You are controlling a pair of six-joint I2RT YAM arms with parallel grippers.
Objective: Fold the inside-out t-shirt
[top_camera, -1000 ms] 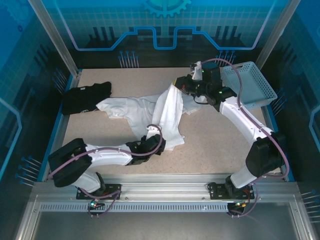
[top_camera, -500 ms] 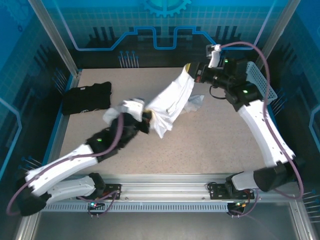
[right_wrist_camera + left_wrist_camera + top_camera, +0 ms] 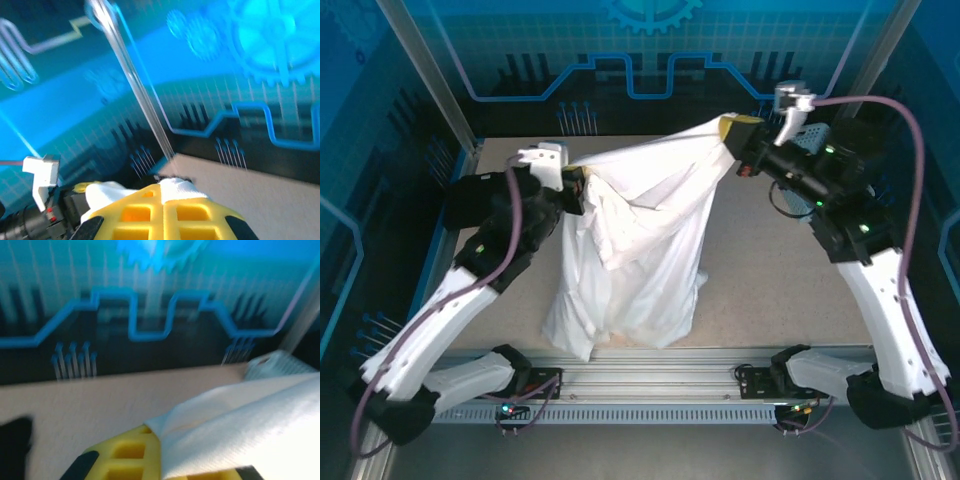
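While both arms were raised over the tabletop [image 3: 770, 270], the inside-out t-shirt [image 3: 640, 250] hung between them as a loose white sheet. The left gripper [image 3: 578, 188] was clamped on one upper corner, and its wrist view showed cloth nipped between its yellow fingers [image 3: 125, 455]. The right gripper [image 3: 732, 135] was closed on the other corner, nearer the far right. The held edge ran slantwise from left to far right, sagging in the middle. The shirt's long axis dropped from that edge toward the near edge, its bunched lower end lying close to the aluminium rail [image 3: 720, 362]; whether it touched could not be told. Each hold looked to be on a small pinch of fabric, so a sharp pull apart might have slipped a corner free. A twisted inner fold could have been laid down as a crease, and the low end might have snagged on the rail.
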